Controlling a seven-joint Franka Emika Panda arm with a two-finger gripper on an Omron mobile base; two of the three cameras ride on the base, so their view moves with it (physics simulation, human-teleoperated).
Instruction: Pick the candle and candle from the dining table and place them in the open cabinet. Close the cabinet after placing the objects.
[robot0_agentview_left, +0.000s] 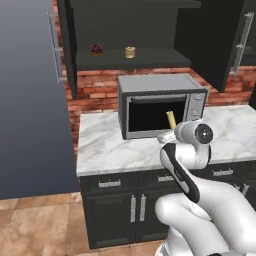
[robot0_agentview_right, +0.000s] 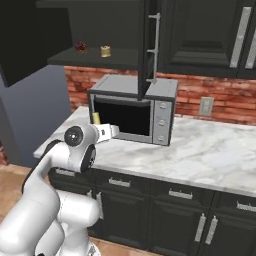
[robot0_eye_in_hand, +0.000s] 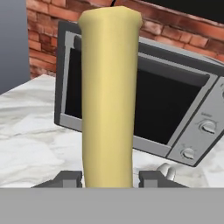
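The tool (robot0_eye_in_hand: 107, 178) is squeezing the tall yellow candle (robot0_eye_in_hand: 109, 96) at the middle of the frame, in front of the grey microwave (robot0_agentview_left: 160, 105). The short candle (robot0_agentview_left: 130, 52) is sitting on the open cabinet's shelf (robot0_agentview_left: 150, 62), upper middle, near a dark-red lump (robot0_agentview_left: 96, 49).

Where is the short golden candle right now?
The short golden candle sits on the open black cabinet's shelf above the microwave, right of a small dark-red lump.

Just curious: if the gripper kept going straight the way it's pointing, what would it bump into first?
Probably the microwave: the gripper, shut on the tall candle, faces its dark door, though depth is hard to judge.
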